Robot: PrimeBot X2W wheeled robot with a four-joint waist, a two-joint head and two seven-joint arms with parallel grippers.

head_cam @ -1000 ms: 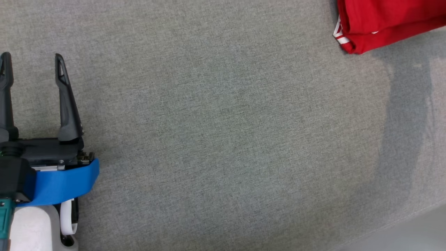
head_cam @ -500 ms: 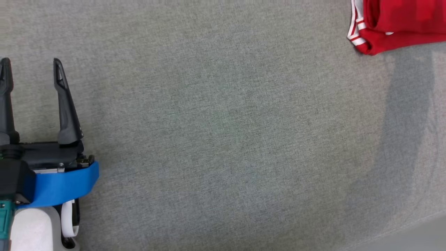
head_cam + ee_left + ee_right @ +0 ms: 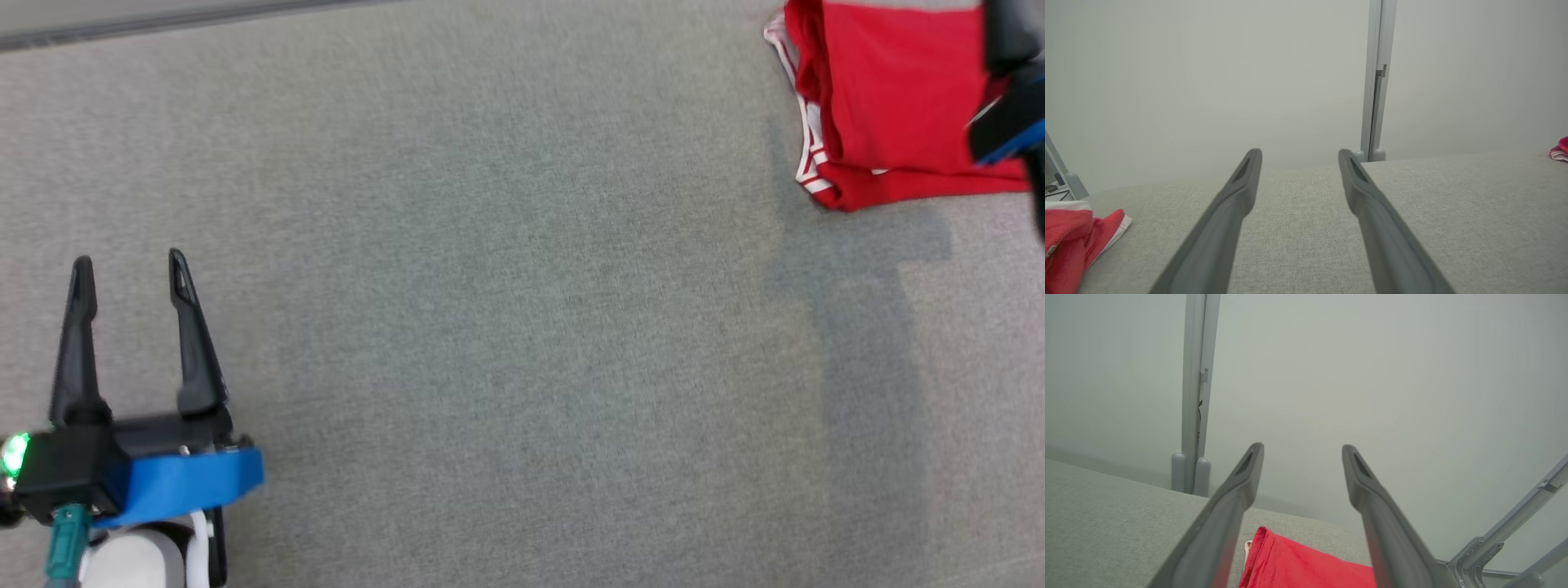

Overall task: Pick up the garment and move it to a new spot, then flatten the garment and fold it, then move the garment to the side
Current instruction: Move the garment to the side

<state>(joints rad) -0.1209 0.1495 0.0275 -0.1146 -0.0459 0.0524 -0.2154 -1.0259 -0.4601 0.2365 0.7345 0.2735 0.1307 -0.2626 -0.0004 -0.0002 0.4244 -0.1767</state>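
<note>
The garment (image 3: 890, 122) is red with white trim and lies folded on the grey table at the far right. In the right wrist view its near fold (image 3: 1306, 565) lies below my right gripper (image 3: 1302, 451), which is open and holds nothing. That arm's dark, blue-taped wrist (image 3: 1008, 122) hangs over the garment's right part at the head view's right edge. My left gripper (image 3: 129, 261) stands open and empty at the lower left, far from the garment, with its fingers (image 3: 1299, 153) over bare table. A sliver of the garment (image 3: 1560, 149) shows at the left wrist view's right edge.
The grey cloth-covered table (image 3: 506, 327) spreads wide between the two grippers. Its far edge (image 3: 163, 20) shows at the top left. Another red cloth with white trim (image 3: 1073, 241) lies left of my left gripper. A grey post (image 3: 1376, 81) stands against the pale wall behind.
The head camera has tilted, so the garment and left gripper sit lower in the picture and the table's far edge shows. My right arm's wrist has come into view over the garment.
</note>
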